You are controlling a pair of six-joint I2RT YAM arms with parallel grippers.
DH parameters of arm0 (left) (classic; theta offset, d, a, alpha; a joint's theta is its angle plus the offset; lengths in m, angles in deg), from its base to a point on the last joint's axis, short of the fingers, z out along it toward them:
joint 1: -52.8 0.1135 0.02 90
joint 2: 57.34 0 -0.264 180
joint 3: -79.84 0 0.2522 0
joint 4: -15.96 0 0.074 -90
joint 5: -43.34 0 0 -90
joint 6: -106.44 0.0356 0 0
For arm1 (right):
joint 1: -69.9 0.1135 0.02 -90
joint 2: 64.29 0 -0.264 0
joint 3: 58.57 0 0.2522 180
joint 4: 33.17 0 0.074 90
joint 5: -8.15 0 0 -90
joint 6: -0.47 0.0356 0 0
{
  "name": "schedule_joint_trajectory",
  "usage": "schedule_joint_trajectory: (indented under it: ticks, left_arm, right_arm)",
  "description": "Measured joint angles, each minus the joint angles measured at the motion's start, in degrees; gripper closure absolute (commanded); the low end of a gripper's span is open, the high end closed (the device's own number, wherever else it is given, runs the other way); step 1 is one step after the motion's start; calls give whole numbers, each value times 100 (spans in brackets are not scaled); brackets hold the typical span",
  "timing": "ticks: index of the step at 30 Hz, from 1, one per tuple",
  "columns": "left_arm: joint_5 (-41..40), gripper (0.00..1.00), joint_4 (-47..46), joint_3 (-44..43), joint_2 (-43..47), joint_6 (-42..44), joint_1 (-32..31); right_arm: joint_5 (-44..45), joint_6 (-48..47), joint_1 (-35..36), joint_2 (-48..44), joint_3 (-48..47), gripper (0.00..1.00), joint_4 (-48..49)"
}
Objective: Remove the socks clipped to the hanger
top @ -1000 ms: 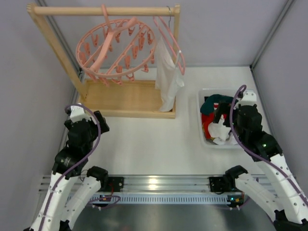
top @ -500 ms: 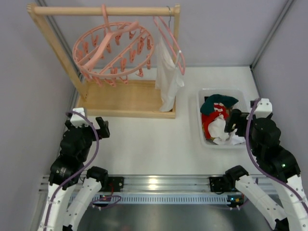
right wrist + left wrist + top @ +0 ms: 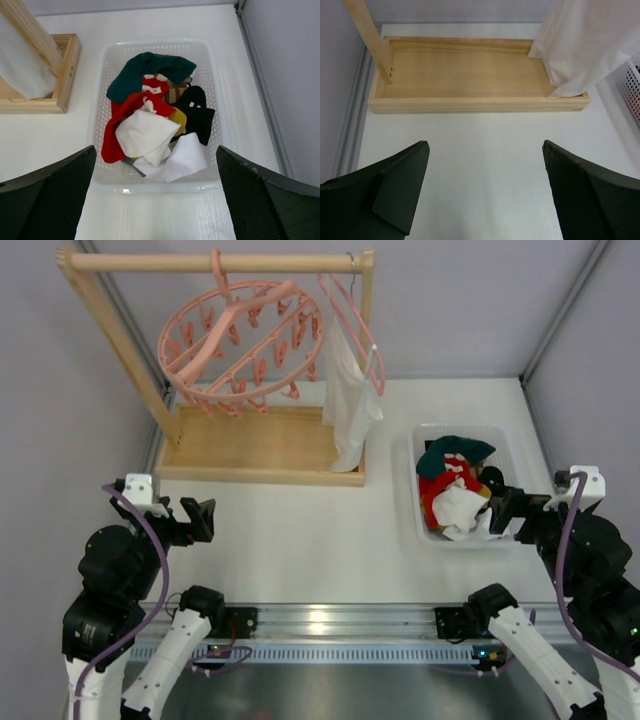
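Lying in basket (image 3: 212, 75): socks (image 3: 145, 100) | left hand (image 3: 485, 150) spread, empty; right hand (image 3: 156, 148) spread, empty

The white cloth (image 3: 585, 45) and the rack post (image 3: 370, 37) run off the top of the left wrist view, where the basket (image 3: 632, 85) shows only a corner. At the right wrist, the mustard sock (image 3: 178, 119) lies mostly hidden behind the white sock (image 3: 145, 135), and the right tool (image 3: 156, 150) has its fingers (image 3: 45, 200) cut by the bottom edge
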Motion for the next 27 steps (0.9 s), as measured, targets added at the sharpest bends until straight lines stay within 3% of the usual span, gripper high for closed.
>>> schedule_joint_trajectory:
  ticks: [27]
  left_arm:
    - [177,2,490,-304,-20,68,0]
  right_arm:
    - [-129,-26,0,-361,-326,0,-345]
